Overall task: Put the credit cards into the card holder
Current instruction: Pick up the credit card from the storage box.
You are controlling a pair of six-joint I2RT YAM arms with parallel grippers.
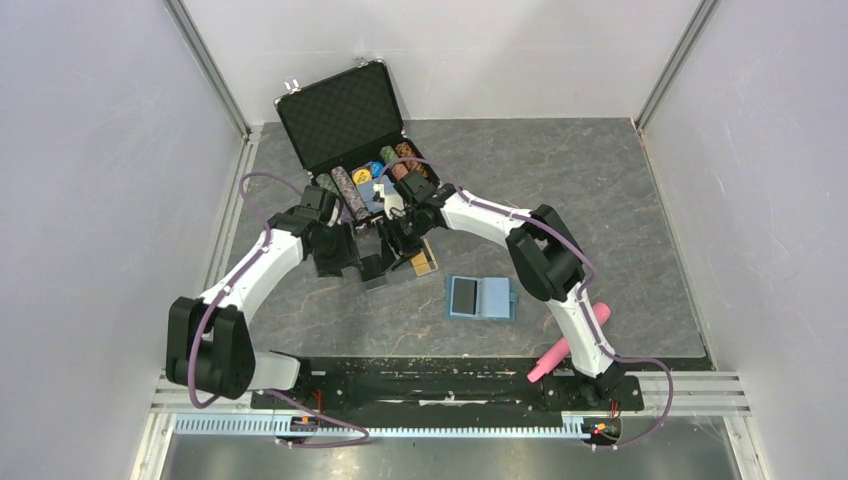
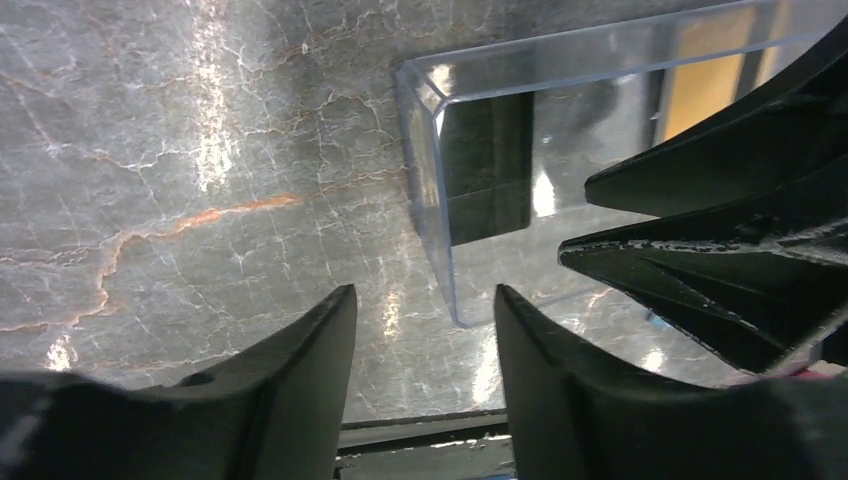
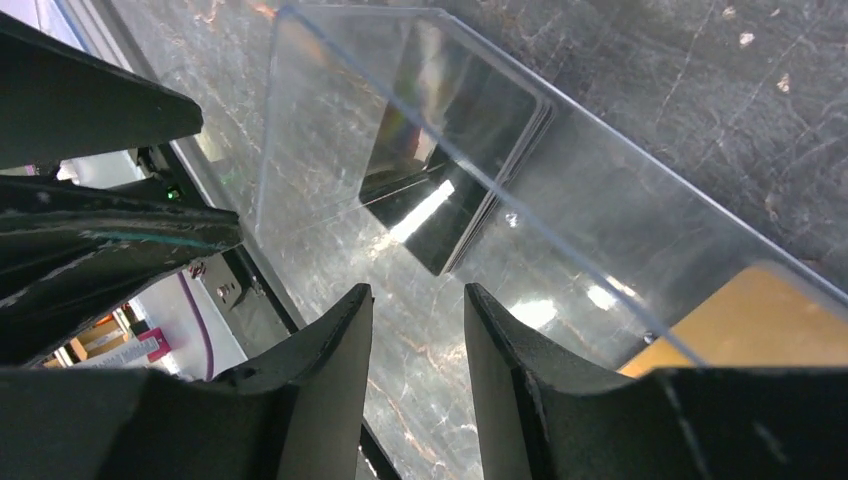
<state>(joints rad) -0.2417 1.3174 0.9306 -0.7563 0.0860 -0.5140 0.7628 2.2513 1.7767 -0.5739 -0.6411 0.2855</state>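
Open chip briefcase (image 1: 340, 118), clear box (image 2: 520, 60)

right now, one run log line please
left gripper: open, at clear box corner | right gripper: open, by clear box | black cards, gold card: in box | card holder: open, apart from box

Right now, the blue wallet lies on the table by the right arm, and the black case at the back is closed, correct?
Not quite: the black case at the back is open, its lid raised and chips showing, as the top view shows. The blue wallet does lie on the table by the right arm.
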